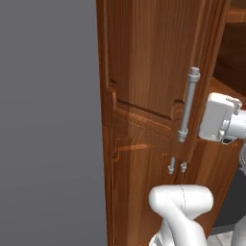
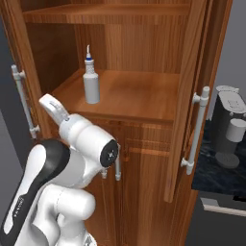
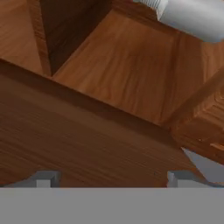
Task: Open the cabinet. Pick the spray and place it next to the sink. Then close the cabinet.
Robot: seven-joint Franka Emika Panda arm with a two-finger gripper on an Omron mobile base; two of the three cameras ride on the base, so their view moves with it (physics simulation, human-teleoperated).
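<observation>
One spray (image 2: 91, 82) is upright on the cabinet's (image 2: 144, 144) open shelf (image 2: 134, 96), toward the shelf's left side and nearer the front edge than the back wall. White body, blue collar, nozzle on top. Nothing touching it.

Both cabinet doors are swung open. Left door (image 1: 144, 72) shows its outer face in the left base view, long silver bar handle (image 1: 188, 103) near its right edge. Right door (image 2: 190, 96) is seen edge-on in the right base view, its bar handle (image 2: 197, 129) facing right. Lower doors under the shelf are shut, short silver handles (image 1: 177, 166) side by side.

Gripper (image 3: 113, 178): fingers spread wide, nothing between them. Hand view looks at the left door's inner face at close range; part of the spray body sits at the top right corner of that view.

Coffee machine (image 2: 229, 127) on the dark counter (image 2: 216, 175), right of the cabinet, well apart from the spray.
</observation>
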